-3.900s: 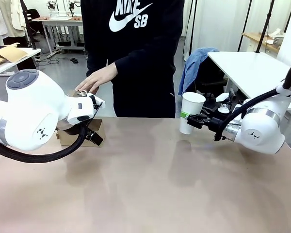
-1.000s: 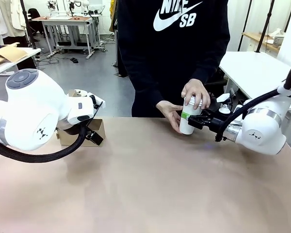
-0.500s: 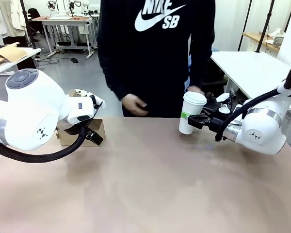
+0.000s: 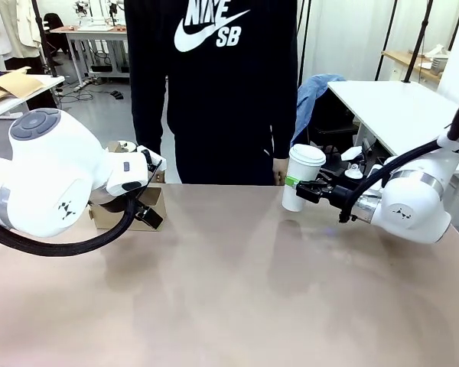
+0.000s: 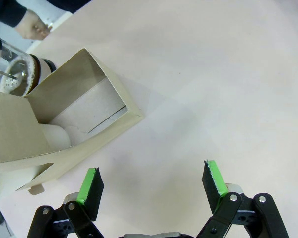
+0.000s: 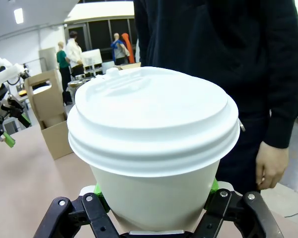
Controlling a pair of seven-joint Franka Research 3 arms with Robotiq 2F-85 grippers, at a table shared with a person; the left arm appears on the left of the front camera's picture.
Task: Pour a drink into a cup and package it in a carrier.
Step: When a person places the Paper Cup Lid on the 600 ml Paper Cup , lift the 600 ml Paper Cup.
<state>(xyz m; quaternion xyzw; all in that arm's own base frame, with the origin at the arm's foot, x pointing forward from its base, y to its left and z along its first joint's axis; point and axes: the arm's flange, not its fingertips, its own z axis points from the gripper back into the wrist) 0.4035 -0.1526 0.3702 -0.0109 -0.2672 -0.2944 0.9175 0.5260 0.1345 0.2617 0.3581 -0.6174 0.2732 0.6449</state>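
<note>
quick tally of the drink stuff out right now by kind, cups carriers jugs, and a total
white cups with lids: 2, one held in the right gripper and one in the carrier
brown cardboard carrier: 1
glass press jug: 1
total: 4
</note>
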